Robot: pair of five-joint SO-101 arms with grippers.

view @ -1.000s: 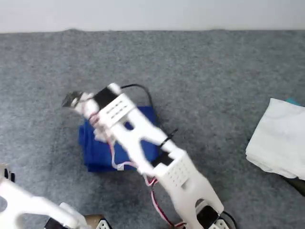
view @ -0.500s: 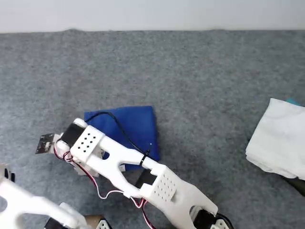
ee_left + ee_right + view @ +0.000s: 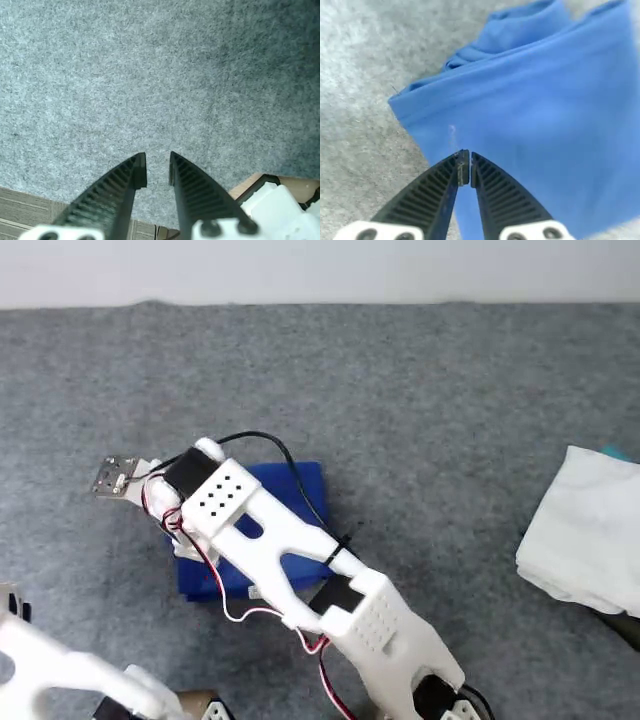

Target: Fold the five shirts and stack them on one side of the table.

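A folded blue shirt [image 3: 300, 500] lies on the grey table left of centre, with the right arm [image 3: 250, 530] stretched across it from the front. In the right wrist view my right gripper [image 3: 466, 170] hangs shut just above the blue shirt [image 3: 545, 125], near its folded corner, holding nothing. A stack of white folded shirts [image 3: 585, 535] rests at the table's right edge. Over bare grey table surface [image 3: 150, 75] close to the front edge, my left gripper [image 3: 157, 170] has its fingers slightly open and empty. The left arm [image 3: 50, 665] sits at the front left corner.
A teal item [image 3: 617, 452] peeks out behind the white stack. Wooden floor [image 3: 30, 210] shows past the table's front edge in the left wrist view. Open grey surface [image 3: 400, 380] spreads across the back and middle of the table.
The right arm shifted over the blue shirt toward the front left, then came partway back. The left arm and the white stack stayed put.
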